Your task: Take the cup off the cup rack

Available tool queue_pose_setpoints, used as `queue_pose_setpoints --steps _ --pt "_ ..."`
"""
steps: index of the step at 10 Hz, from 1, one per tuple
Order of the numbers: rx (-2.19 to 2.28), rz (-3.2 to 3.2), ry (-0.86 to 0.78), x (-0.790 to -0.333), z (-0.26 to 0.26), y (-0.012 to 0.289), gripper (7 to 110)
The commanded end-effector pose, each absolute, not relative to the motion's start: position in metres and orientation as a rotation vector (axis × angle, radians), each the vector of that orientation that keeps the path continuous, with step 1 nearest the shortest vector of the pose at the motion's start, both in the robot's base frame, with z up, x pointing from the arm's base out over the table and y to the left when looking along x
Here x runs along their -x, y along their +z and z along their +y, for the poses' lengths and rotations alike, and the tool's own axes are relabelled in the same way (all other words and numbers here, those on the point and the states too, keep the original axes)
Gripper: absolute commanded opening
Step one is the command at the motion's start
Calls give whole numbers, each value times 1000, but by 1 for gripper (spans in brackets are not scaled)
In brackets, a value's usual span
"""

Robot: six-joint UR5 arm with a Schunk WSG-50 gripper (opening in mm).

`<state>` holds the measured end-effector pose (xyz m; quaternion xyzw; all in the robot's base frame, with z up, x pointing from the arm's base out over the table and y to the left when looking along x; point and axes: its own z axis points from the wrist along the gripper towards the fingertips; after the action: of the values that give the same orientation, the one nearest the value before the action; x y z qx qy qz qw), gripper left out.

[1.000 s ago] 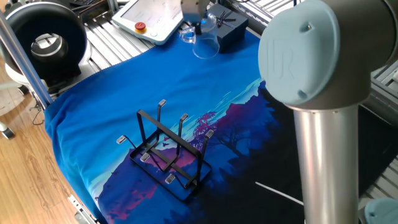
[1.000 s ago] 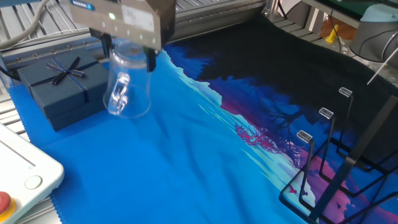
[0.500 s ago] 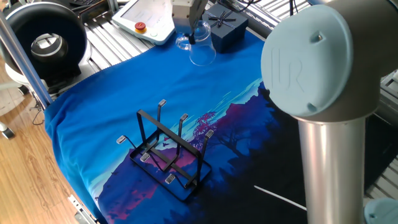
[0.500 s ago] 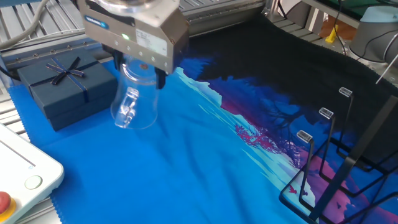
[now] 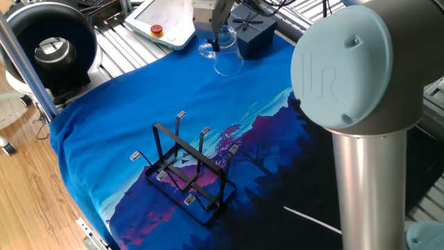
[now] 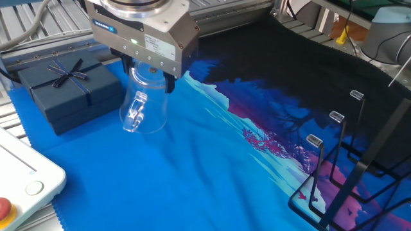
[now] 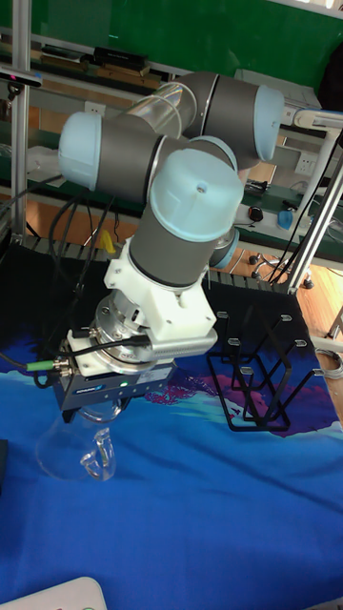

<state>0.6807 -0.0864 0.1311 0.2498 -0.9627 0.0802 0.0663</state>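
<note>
So the little clear glass mug (image 6: 142, 106) is already off the black wire cup rack (image 5: 184, 170), held upside down by the two-finger gripper (image 6: 149, 72) clamped on its base, way over at 12 o'clock by the dark blue gift box (image 6: 61, 90). Looks like it's just above the blue cloth (image 6: 192, 167), maybe touching. Only setting down left.

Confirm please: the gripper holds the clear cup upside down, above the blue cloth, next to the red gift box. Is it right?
Not quite: the gift box is dark blue, not red, as the other fixed view shows. The gripper does hold the clear cup upside down above the blue cloth.
</note>
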Motion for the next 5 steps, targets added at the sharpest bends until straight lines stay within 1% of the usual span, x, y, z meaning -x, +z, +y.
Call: queue_pose_setpoints --steps 1,3,5 --pt "-823 -2888 319 -686 -114 134 44" --pt "-829 -2898 276 -681 -110 129 44" --pt "-881 -2853 302 -677 -116 131 44"
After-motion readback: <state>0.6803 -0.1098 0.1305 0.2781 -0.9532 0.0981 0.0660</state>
